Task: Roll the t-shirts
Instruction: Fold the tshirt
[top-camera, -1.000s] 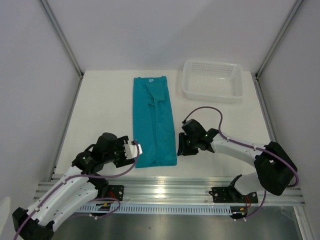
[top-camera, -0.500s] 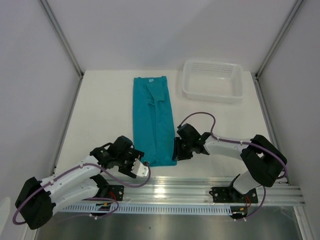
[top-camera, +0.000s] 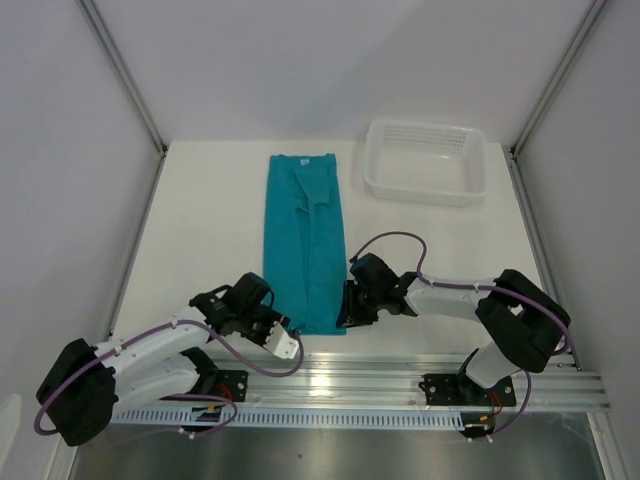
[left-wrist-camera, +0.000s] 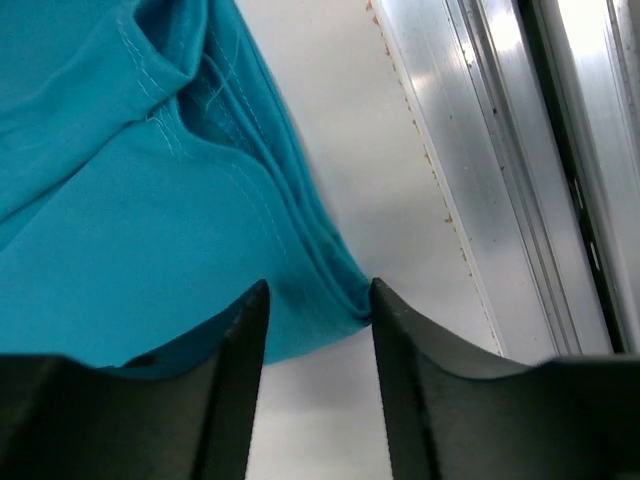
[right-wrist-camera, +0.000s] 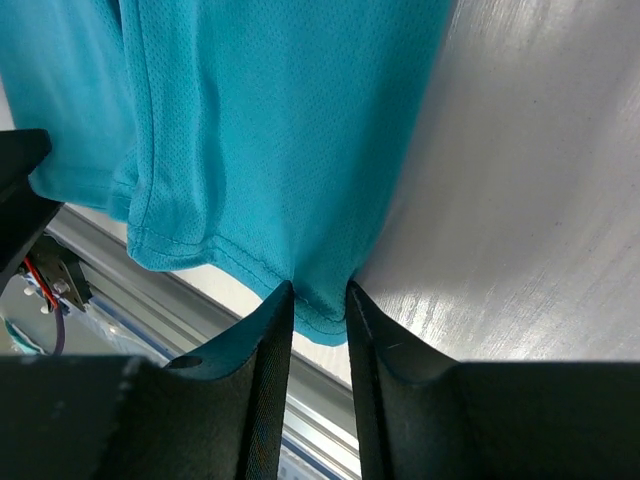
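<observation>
Teal t-shirt (top-camera: 305, 240) lies folded in a long strip down the middle of the white table (top-camera: 200, 220), with a hand at each bottom corner.
At lower left of the top view, the left hand (top-camera: 283, 335) straddles the strip's bottom-left corner, jaws half apart with the hem between them. Just right, the right hand (top-camera: 347, 310) has narrow jaws closing around the bottom-right hem. A white basket (top-camera: 420, 190) sits at upper right, apart from the t-shirt.
</observation>
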